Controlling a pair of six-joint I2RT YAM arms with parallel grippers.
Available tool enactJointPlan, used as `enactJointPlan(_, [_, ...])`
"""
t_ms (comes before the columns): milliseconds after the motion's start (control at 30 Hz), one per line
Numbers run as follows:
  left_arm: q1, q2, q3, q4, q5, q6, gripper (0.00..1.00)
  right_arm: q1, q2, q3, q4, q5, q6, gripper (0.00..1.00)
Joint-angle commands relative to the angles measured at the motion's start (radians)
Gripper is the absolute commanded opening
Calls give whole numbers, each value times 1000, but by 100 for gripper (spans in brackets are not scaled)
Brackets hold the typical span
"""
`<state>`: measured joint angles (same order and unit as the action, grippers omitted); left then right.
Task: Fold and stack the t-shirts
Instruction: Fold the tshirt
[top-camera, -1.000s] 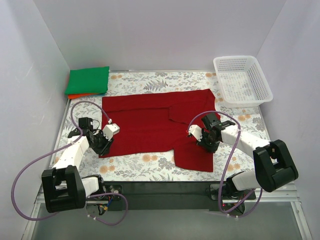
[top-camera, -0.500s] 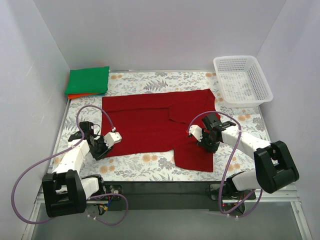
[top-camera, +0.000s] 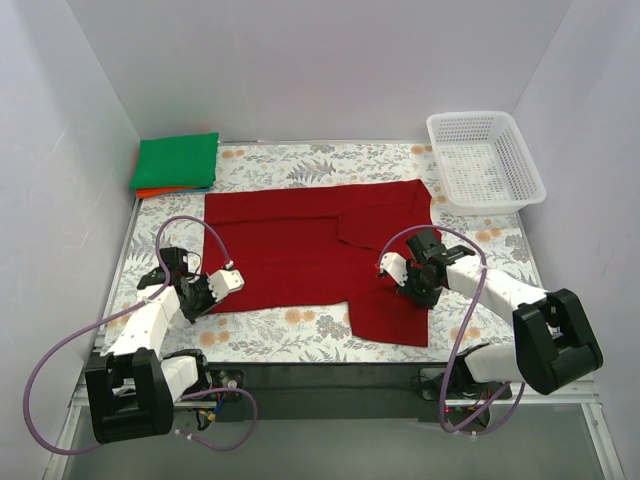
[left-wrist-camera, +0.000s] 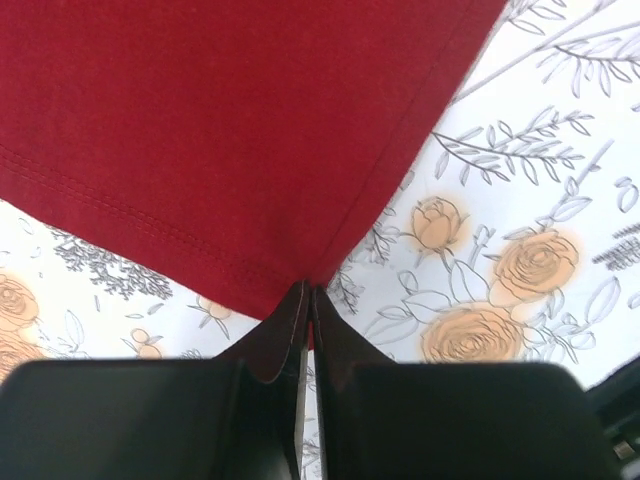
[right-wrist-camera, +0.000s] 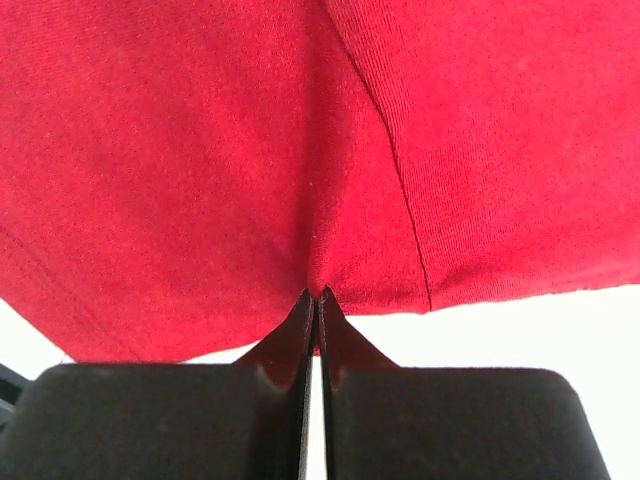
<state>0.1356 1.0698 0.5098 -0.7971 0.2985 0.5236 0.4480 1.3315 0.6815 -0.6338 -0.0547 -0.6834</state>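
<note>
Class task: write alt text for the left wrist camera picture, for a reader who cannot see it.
The left claw, its dark jaws closed together, pinches the corner of a dark red t-shirt at its stitched hem. The shirt lies flat on a white tablecloth printed with roses and leaves.

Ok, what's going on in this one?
Both arms are working on the red shirt, which is spread on the table. The left gripper is shut on the shirt's near left corner. The right gripper is shut on cloth further in on its right side. The green shirt lies folded on the orange shirt in the far left corner. The basket stands at the far right.
</note>
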Motion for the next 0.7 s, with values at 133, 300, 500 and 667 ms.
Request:
enactJointPlan(133, [2,-36,81,-139,10,7,0,-2,-155,-4,-113,1,2,1])
enactJointPlan(300, [9,18,191,-214,43,-4,0,-22,-190,68,-139,3,-11,1])
enactJointPlan(500, [16,110,363,-223,93,-30,0,-54,-109,196,-158,4,-51,1])
enactJointPlan(667, [27,215,473,-176,125,-62,0,-78,-5,318,-158,7,-96,1])
